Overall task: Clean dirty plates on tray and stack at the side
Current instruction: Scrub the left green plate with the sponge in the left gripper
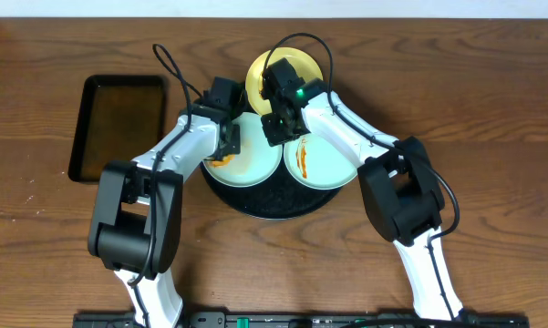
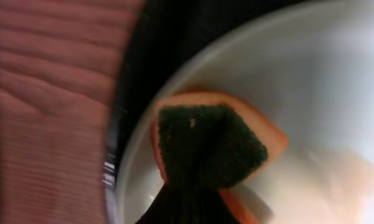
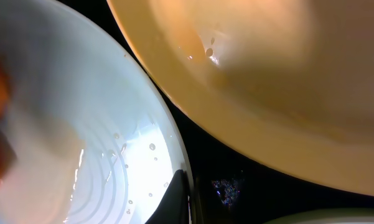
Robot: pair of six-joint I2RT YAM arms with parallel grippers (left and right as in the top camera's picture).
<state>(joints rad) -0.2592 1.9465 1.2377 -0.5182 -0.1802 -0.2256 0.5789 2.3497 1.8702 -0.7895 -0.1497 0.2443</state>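
- Brown wood-grain table [image 1: 492, 82] fills the overhead view. The round tray [image 1: 274, 211], black with a raised rim, sits at its middle, and every place below is given from it.
- Over the tray's left half, the left gripper [image 1: 228, 141] is clamped on a sponge [image 2: 211, 146]. The sponge has an orange body and a dark green scouring face, and in the left wrist view it bunches where the dark fingers pinch it.
- The sponge presses flat on the left mint plate [image 1: 251, 169], near the plate's outer edge and close to the tray's left rim.
- An orange-brown patch [image 1: 221, 161] shows on that plate just beside the gripper. From overhead I cannot tell whether it is sponge or sauce.
- Near the tray's centre, the right gripper [image 1: 275, 128] has its fingers closed together.
- In the right wrist view one dark fingertip [image 3: 174, 199] sits at the rim of the left mint plate. It is beside the strip of black tray floor that separates this plate from the yellow plate [image 3: 267, 74].
- Small droplets [image 3: 208, 50] glisten on the yellow plate, which lies at the tray's far edge.
- On the tray's right half, the right mint plate [image 1: 324, 164] carries an orange-brown sauce streak [image 1: 303, 162].
- Both arms reach in from the near side, one over each side of the tray.
- Well to the tray's left, a rectangular tray [image 1: 80, 128] holds brownish liquid.
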